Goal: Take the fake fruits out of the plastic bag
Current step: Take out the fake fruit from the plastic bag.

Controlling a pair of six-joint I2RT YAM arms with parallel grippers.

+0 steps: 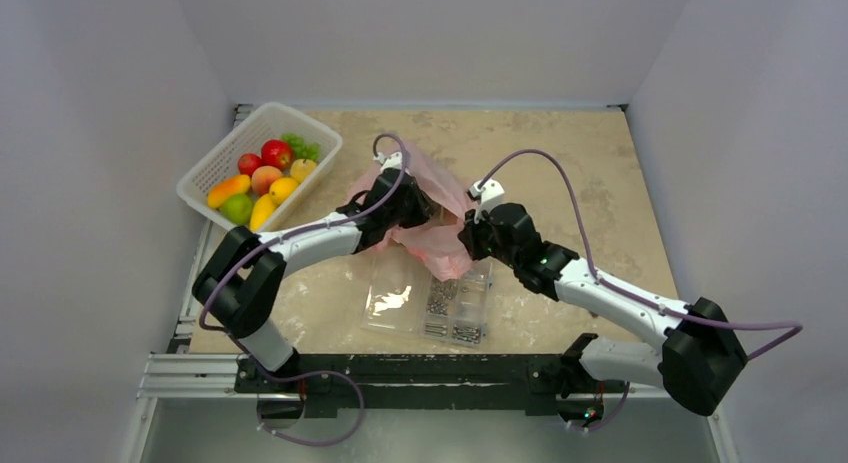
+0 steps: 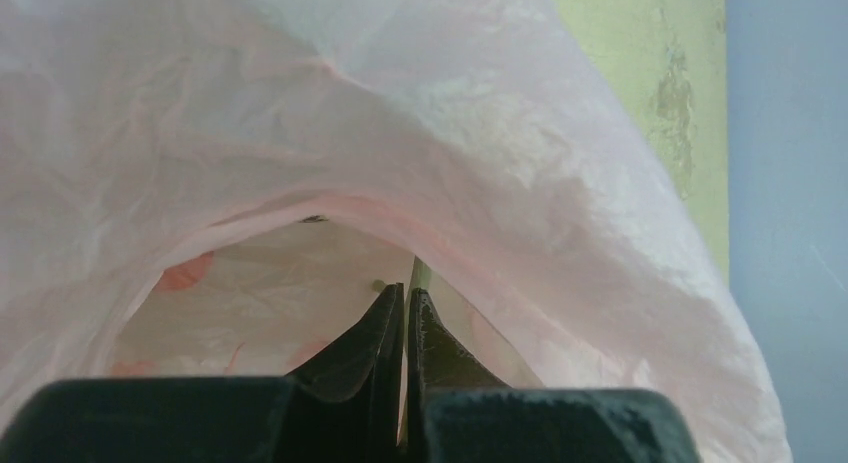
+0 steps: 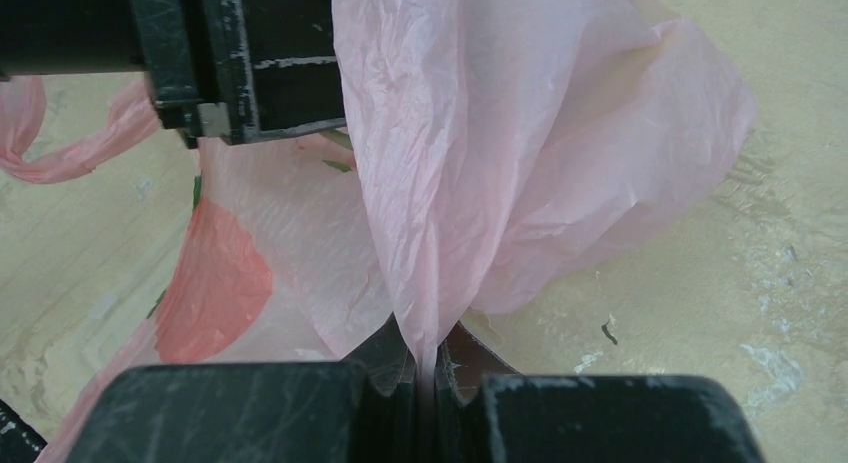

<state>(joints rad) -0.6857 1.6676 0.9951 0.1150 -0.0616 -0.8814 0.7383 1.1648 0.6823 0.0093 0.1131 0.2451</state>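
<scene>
Here the right gripper (image 3: 425, 355) pinches a fold of the plastic bag (image 3: 560, 153); opposite, the left gripper (image 2: 405, 298) sits in its mouth, jaws pressed together, interior straight ahead; visible fake fruits (image 1: 265, 178) lie beyond-left in the basket (image 1: 222, 148)

Cannot see into the bag (image 1: 440, 193) from above, nor find there the tips of the left gripper (image 2: 404, 308), buried in pink folds. Cannot tell fruit from print in the red-orange patch (image 3: 215, 283) behind the film; likewise with the orange blur (image 2: 185, 273) seen from the left wrist. Too small to name: a greenish speck (image 2: 378, 284) just beyond the fingers (image 2: 350, 348). Cut off at the picture's left edge: a handle loop (image 3: 60, 148). Partly covered by the bag: the screw case (image 1: 455, 308).
</scene>
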